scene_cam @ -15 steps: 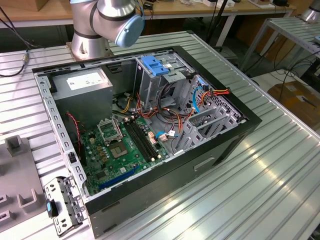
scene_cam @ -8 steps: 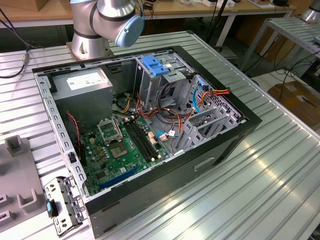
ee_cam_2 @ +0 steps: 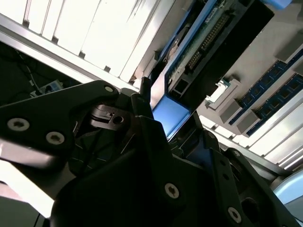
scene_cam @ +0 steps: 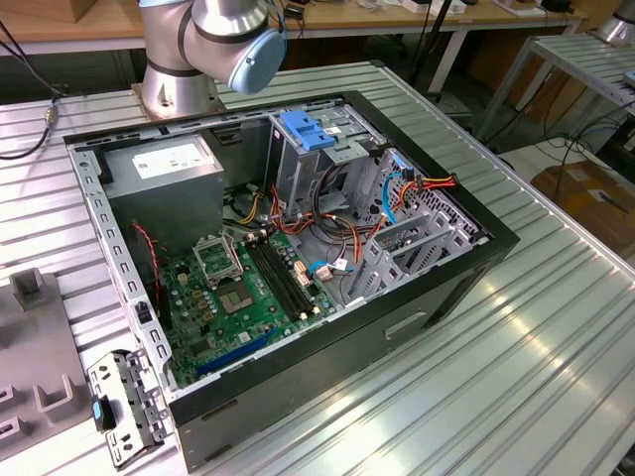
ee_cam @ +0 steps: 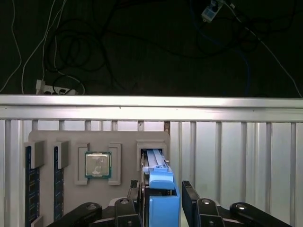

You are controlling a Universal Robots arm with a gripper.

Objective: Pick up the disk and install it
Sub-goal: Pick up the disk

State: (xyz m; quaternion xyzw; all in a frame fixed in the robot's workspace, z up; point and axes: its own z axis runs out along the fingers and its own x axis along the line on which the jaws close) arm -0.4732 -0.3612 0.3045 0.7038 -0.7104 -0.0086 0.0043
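Observation:
In both wrist views the disk stands on edge in a slot of a grey holder plate, its bright blue carrier rail facing the camera. My gripper straddles it, one black finger on each side, and is still part open around the disk. In the second wrist view the disk shows its circuit-board face and blue rail, with the gripper part open around the rail end. The exterior view holds the open computer case and the arm's base.
On the holder plate sit a processor chip and memory sticks. Inside the case are a metal drive cage with a blue tab, loose cables and the green motherboard. The ribbed metal table ends just beyond the plate.

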